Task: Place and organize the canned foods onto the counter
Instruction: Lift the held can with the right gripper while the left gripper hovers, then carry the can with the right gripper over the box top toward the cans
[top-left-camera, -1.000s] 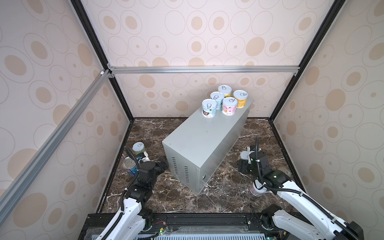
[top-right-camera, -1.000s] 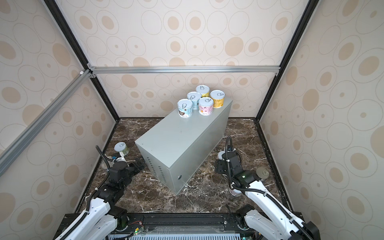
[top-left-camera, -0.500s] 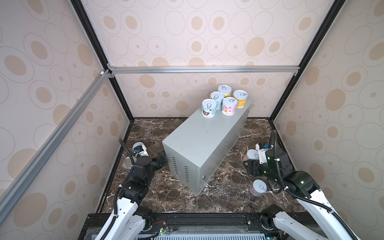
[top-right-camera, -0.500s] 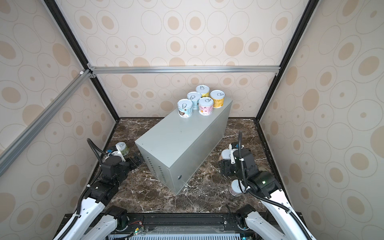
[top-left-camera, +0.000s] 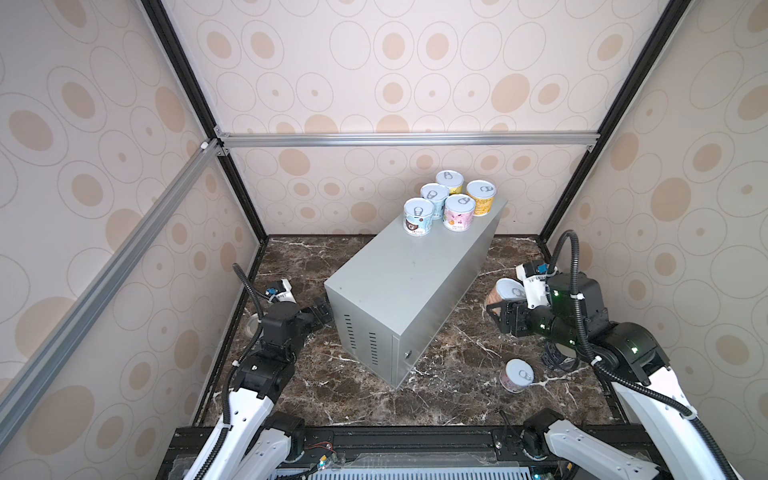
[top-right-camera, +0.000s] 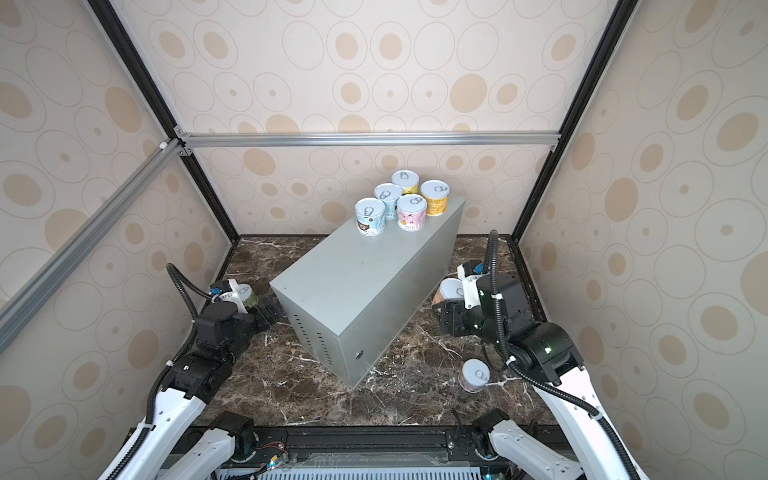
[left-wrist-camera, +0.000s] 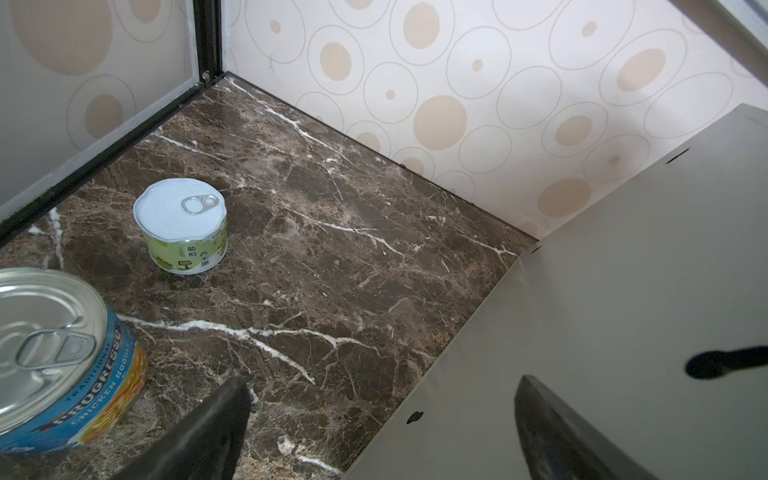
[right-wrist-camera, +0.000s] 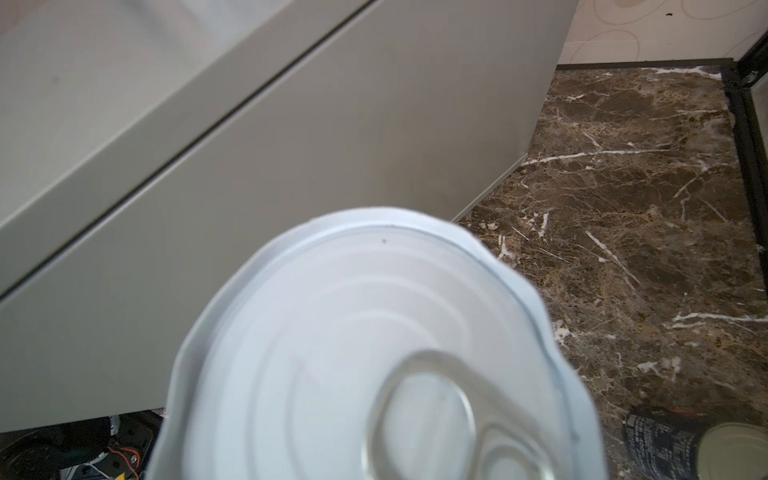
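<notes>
Your right gripper (top-left-camera: 500, 306) is clamped on a short brown-labelled can (top-left-camera: 509, 291) — lid up, axis tilted well over — just beside the long side of the counter (top-left-camera: 415, 270). Your left gripper (top-left-camera: 322, 312) gapes wide and empty by the vented end; five cans (top-left-camera: 458, 212) stand on its far end.

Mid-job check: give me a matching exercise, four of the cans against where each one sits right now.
Things
1. green-labelled short can
2. brown-labelled short can
3. yellow-labelled short can
4. dark navy can

Places
A. on top of the grey sheet-metal box
B. on the dark brown veined marble surface, left of the box
C. on the marble, partly under the right arm
D. clamped in the right gripper

Pairs: 1-B, 2-D, 3-A, 4-C
</notes>
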